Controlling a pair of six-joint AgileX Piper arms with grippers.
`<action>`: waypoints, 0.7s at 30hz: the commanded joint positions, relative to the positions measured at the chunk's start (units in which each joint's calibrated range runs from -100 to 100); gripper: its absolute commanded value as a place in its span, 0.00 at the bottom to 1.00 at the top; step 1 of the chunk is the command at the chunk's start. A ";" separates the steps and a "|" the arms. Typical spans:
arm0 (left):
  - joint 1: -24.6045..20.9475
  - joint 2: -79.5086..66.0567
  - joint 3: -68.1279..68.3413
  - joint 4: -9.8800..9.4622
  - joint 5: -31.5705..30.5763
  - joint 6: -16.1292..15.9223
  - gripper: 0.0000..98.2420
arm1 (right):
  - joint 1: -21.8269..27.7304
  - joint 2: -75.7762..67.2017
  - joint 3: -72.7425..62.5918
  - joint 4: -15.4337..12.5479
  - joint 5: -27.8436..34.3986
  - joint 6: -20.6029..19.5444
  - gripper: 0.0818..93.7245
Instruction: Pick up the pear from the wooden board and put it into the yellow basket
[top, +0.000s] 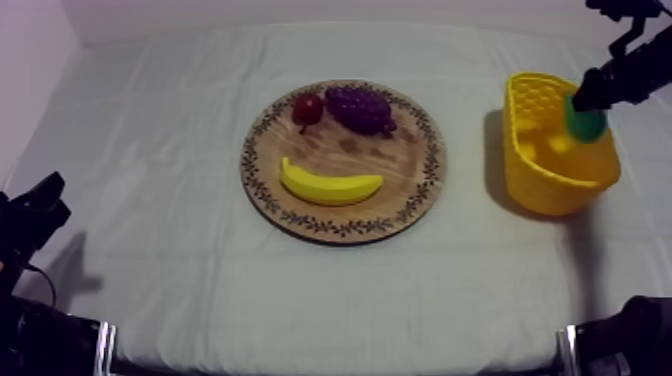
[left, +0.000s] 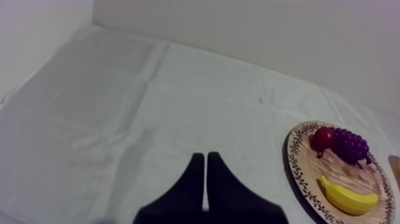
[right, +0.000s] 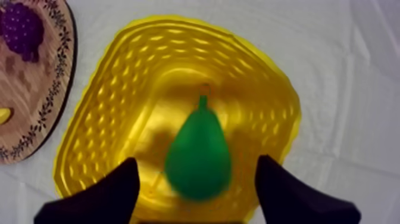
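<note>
Pear (right: 197, 149) inside yellow basket (right: 113, 101), between right gripper (right: 196, 162) fingers spread wide, not touching it: release step. Next: raise arm clear of basket. Left gripper (left: 205, 179) closed, idle.

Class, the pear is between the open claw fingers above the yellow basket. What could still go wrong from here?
1. The green toy pear looks loose between the right claw's spread fingers, so it could bounce out of the yellow woven basket.
2. In the top view, the pear appears close to the basket's right rim. It might clip the rim, roll off, or tip the basket.
</note>
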 joint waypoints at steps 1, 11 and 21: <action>-0.01 0.00 0.03 0.01 -0.01 0.00 0.00 | -0.19 -1.59 0.52 0.82 0.46 -1.51 0.65; -0.01 0.00 0.03 0.01 -0.01 -0.01 0.00 | -1.58 -18.28 4.44 3.75 0.20 -7.20 0.57; -0.01 0.00 0.03 0.01 -0.01 -0.01 0.00 | -6.37 -42.50 10.12 10.19 2.49 -17.13 0.37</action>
